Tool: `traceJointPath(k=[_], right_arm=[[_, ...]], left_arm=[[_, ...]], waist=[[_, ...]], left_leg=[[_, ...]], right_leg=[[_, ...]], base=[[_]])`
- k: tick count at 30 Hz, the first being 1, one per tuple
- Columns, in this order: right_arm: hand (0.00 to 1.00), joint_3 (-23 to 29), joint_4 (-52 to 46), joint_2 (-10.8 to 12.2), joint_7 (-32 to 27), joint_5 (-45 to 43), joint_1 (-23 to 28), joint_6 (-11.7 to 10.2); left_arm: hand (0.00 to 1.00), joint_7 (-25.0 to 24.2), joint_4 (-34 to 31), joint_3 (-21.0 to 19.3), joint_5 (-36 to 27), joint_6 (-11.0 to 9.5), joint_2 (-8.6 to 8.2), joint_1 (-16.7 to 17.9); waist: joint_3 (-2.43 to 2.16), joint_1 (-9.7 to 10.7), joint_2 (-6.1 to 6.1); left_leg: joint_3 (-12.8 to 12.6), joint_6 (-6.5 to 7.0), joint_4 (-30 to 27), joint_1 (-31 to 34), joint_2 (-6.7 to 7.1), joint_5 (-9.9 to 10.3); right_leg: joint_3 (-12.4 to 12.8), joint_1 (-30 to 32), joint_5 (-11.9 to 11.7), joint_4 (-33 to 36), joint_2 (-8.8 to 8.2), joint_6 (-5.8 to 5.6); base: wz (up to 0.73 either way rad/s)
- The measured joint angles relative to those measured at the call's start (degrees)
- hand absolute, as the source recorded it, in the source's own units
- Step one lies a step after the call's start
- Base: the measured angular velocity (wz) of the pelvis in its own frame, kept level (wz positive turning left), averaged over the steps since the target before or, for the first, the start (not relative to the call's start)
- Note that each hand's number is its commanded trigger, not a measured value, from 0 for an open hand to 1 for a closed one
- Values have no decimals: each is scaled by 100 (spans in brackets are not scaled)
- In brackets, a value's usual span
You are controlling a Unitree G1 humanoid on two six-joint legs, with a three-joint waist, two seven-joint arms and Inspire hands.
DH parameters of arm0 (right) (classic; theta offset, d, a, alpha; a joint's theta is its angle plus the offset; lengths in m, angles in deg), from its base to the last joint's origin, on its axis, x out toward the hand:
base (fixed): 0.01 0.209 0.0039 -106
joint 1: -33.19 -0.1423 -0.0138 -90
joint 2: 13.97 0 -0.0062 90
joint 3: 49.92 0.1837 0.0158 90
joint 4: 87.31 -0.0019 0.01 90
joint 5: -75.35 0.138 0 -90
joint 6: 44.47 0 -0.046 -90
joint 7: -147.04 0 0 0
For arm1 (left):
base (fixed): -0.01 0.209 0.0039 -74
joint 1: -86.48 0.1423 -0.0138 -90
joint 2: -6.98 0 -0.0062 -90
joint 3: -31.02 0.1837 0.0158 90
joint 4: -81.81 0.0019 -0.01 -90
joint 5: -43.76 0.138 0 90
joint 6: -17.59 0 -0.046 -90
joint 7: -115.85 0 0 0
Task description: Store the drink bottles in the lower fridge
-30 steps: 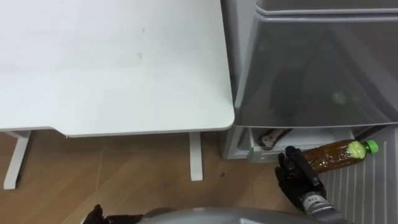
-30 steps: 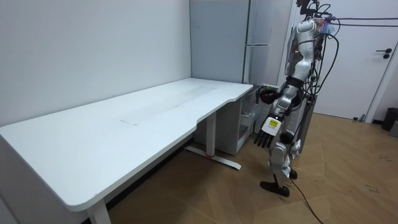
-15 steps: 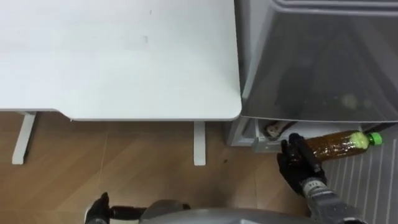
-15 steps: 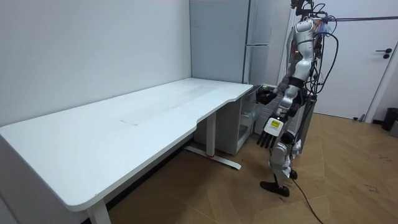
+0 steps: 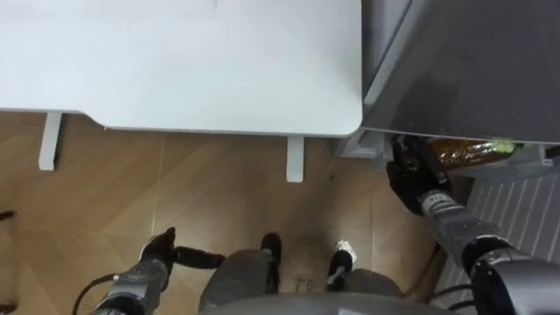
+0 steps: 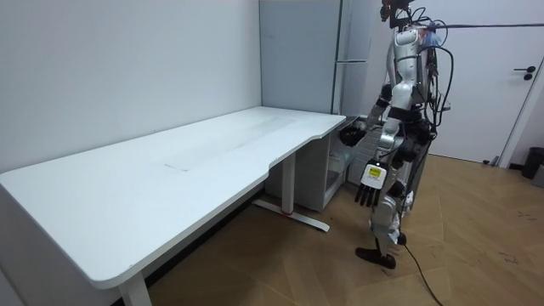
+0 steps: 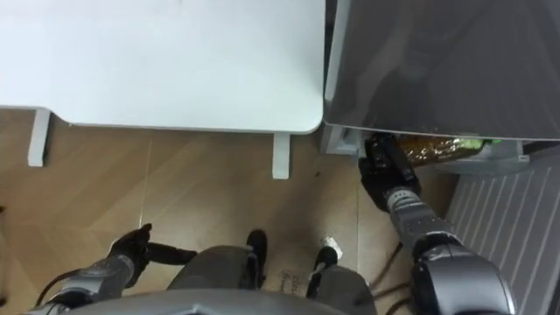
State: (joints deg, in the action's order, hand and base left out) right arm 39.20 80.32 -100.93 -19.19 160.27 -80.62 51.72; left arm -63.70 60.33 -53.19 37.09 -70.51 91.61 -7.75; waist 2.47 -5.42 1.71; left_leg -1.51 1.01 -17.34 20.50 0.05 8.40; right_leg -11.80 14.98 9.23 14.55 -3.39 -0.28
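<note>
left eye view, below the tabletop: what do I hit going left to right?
Left table leg → left hand, hanging open → right table leg → right hand, fingers curled round the bottle, which lies furthest right.

Hidden at three o'clock under the fridge (image 5: 464, 70) front: only the upper side of the bottle (image 5: 472, 156), clasped in the right hand (image 5: 408, 175). Cut by top and right edges: fridge; by top and left: table (image 5: 175, 61). Too small to make out in the room view: bottle.

Head stereo pair straight down on desk (image 5: 175, 61) corner and fridge (image 5: 472, 70); room camera afar.
</note>
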Motion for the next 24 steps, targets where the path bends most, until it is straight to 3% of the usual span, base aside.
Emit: traceJointPath(k=[5,10,11,12,15,24], right_arm=[[100,190,40,-410,-162,26,-414,131],[100,218,15,-572,-384,53,-604,231],[21,221,15,-583,-407,53,-659,241],[0,226,13,-610,-439,27,-712,279],[0,228,13,-713,-509,13,-792,379],[0,228,11,-887,-678,-1,-882,397]], left_arm=[[0,-6,90,112,-14,28,40,-198],[0,-71,80,122,-57,28,179,-283],[0,-71,79,123,-55,29,225,-309],[0,-69,70,115,-47,24,265,-310],[0,-58,46,119,-44,27,280,-301],[0,67,-142,111,-42,43,313,-238]], waist=[[47,-110,-66],[80,-107,-138],[91,-104,-157],[89,-111,-196],[98,-116,-227],[90,-129,-243]], left_leg=[[-30,36,10,402,47,-124],[-115,91,-74,639,71,-166],[-131,99,-125,722,75,-170],[-159,113,-155,789,85,-180],[-164,147,-211,890,155,-202],[-164,189,-409,1090,258,-227]], right_leg=[[40,535,2,263,-80,-2],[66,856,10,483,-165,-15],[76,946,12,556,-182,-18],[95,1066,32,658,-212,-26],[142,1238,92,861,-278,-54],[183,1527,221,1291,-434,-89]], base=[[-1],[-4],[-6],[-6],[2],[4]])
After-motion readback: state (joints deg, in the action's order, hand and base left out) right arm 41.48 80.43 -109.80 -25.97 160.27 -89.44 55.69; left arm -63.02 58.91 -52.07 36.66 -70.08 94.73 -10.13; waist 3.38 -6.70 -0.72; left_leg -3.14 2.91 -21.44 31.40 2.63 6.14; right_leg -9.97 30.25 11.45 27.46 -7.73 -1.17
